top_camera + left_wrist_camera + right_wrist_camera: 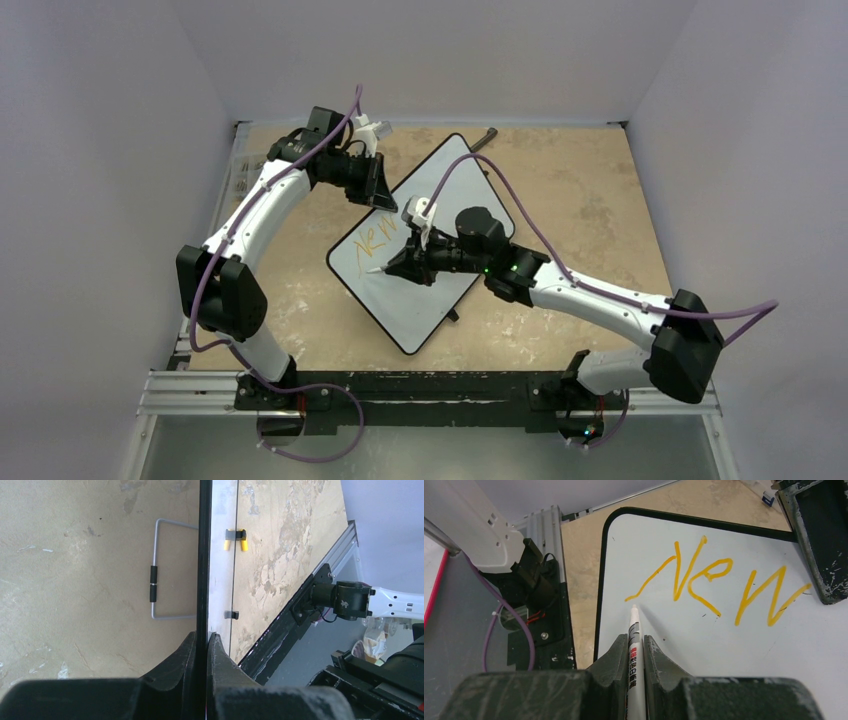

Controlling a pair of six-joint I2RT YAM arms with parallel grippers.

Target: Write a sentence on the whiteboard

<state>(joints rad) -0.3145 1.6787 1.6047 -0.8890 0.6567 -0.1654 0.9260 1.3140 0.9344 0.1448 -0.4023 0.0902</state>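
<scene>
The whiteboard (435,180) stands diagonally on the table, white with a thin black rim. Orange lettering reading "New" (378,238) is on its left part; it shows clearly in the right wrist view (719,580). My right gripper (400,266) is shut on a white marker pen (634,645), its tip near the board below the "N". My left gripper (382,200) is shut on the board's far left rim; in the left wrist view the black rim (203,555) runs between the fingers (185,655). The board's surface also fills the right wrist view (704,645).
A grey wire stand (167,570) sticks out behind the board. A small dark object (486,137) lies near the board's far corner. A yellow-and-black clip (235,537) shows under the board's edge. The black mounting rail (400,390) runs along the near edge.
</scene>
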